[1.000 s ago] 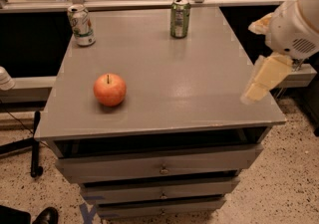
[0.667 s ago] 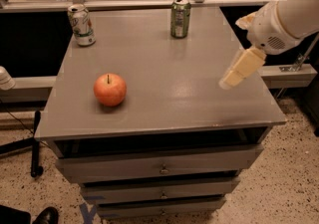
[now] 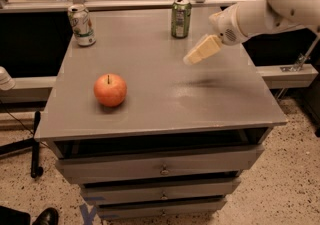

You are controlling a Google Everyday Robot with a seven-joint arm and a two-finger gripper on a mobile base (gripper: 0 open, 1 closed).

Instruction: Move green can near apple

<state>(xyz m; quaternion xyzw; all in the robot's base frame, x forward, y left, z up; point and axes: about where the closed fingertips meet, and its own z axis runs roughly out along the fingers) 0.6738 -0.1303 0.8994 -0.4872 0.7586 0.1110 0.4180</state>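
Since the earlier frames the gripper (image 3: 201, 51) has swung in from the right edge of the table (image 3: 165, 114) and now hangs over the right half of the top, farther in and closer to the far side. Nearest the camera on the top, the apple (image 3: 110, 90) sits alone at the near left, stem up. The gripper hovers above the surface, right of centre, casting a faint shadow (image 3: 207, 83) on the grey top below it; it points down and to the left, and whether it is apart or together I cannot tell. The arm (image 3: 260, 11) reaches in from the upper right, sloping down towards it. Beyond, the green can (image 3: 181, 17) stands upright at the far edge, just left of the gripper and untouched; a white can (image 3: 81, 25) stands at the far left corner. This looks like the approach step: next the gripper must close the remaining gap, line up around the green can and grasp it before carrying it to the apple
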